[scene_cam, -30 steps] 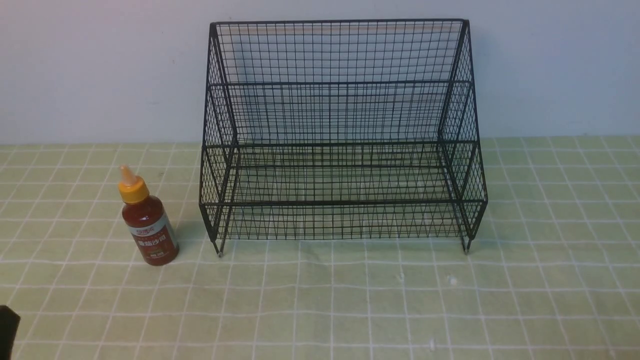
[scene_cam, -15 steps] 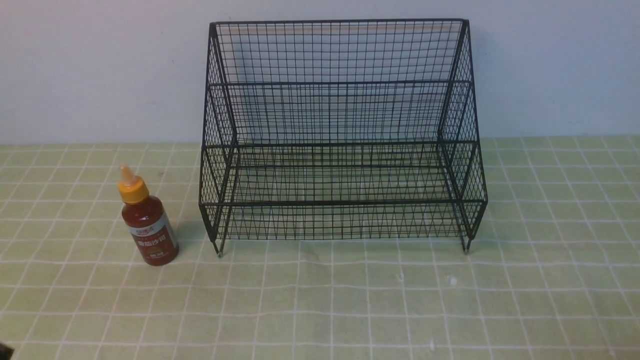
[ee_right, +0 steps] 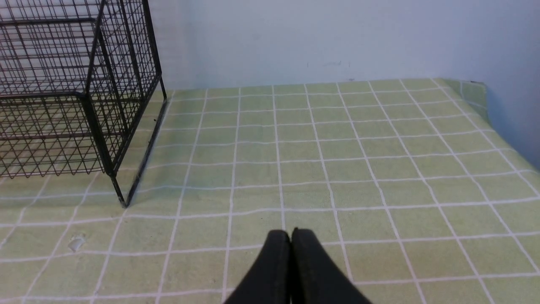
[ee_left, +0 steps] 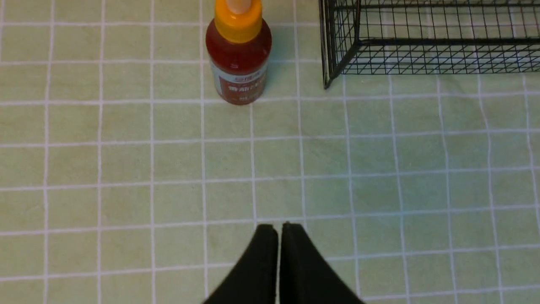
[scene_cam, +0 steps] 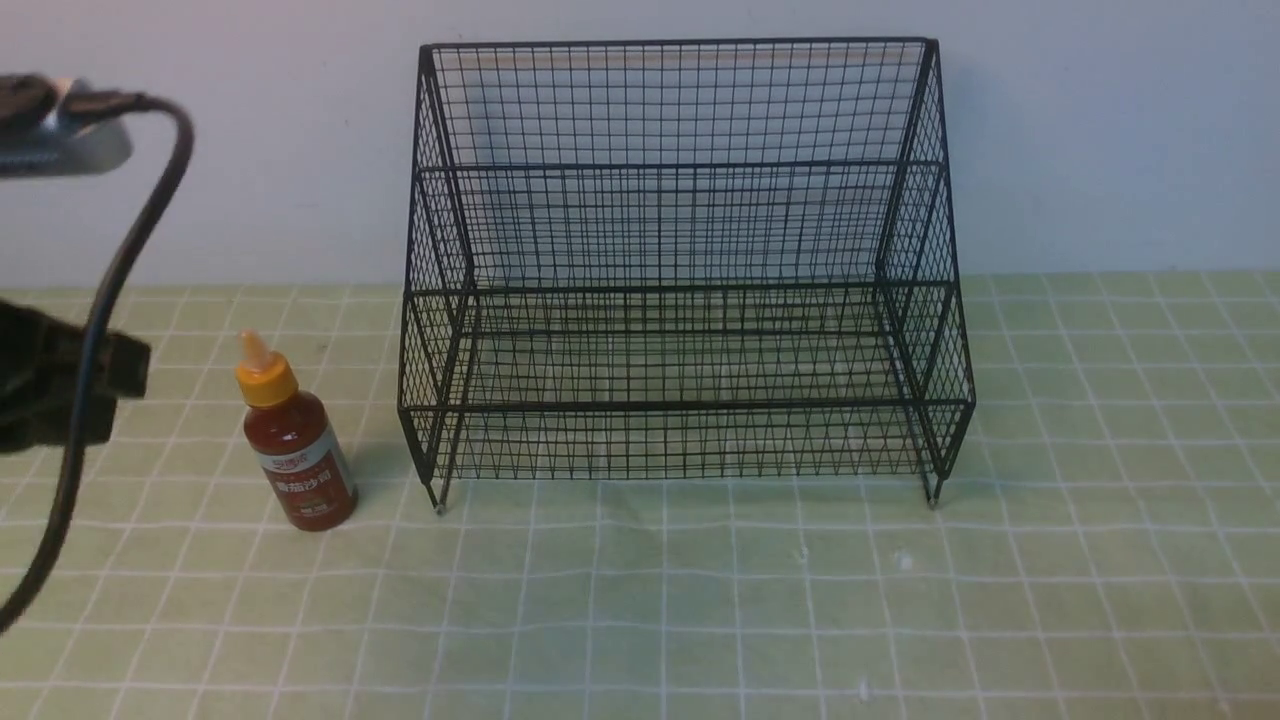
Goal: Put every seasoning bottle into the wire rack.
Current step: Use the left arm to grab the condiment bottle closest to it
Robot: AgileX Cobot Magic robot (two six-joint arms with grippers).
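The bottle (scene_cam: 297, 445) stands upright on the green checked cloth (scene_cam: 700, 600), orange cap up and label facing forward. It is outside the rack (scene_cam: 680, 250), just beside the rack's left front leg but not touching it. The rack sits further back with its tall back against the pale wall (scene_cam: 1100, 130). At the left edge of the front view the dark bulk of the left arm (scene_cam: 50, 385) hangs near the bottle, on the side away from the rack, and a black cable (scene_cam: 110, 290) loops down across it. In the wrist view the left gripper (ee_left: 277, 230) has its two black fingers pressed together, with bare cloth between it and the bottle. The right gripper (ee_right: 290, 235) is likewise pressed together above the cloth, with the rack's right front corner off to one side.
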